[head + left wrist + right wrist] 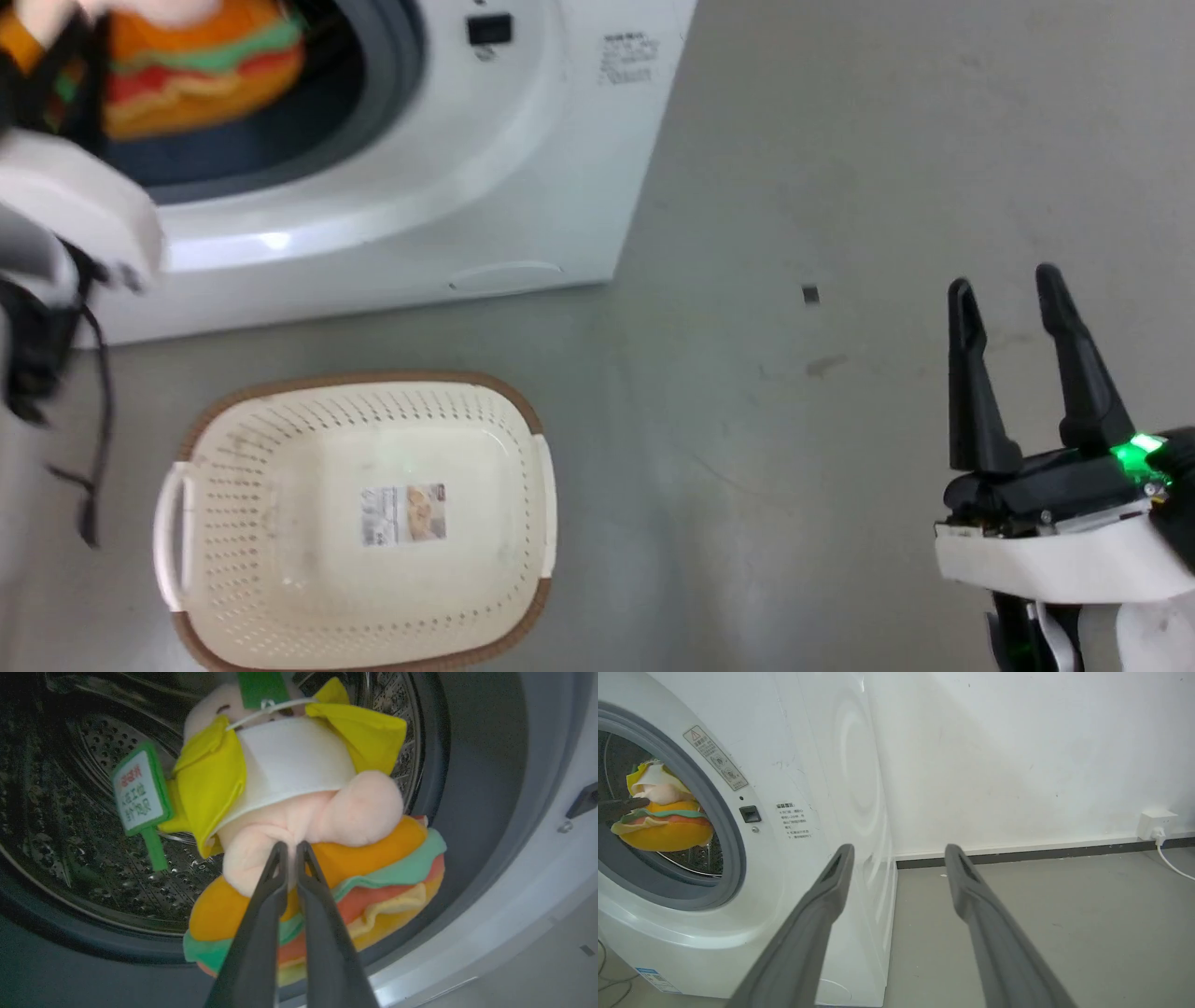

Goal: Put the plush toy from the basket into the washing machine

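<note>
In the left gripper [290, 845], a soft peach-pink plush toy [299, 765] is pinched, in the porthole of the white front-loading washing machine [523, 187]. Cream perforated basket [280, 523] emptied; release pending; right gripper [1004, 280] held wide.

Light: soft, even indoor brightness; the floor [840, 187] is flat grey with faint shadows
Glare: white hot spot on the washing machine [523, 187] front, 9 o'clock in the head view
Glow: green lamp [1134, 457] behind the right gripper [1005, 278] flares, between 3 and 4 o'clock
Blur: left forearm [75, 205] and plush toy [201, 70] smeared at 10 o'clock
Drum [56, 812]: dim, sparkling points on steel; the toy before it well lit
Near lens: fingers [252, 942] soft at 6 o'clock, left wrist view
</note>
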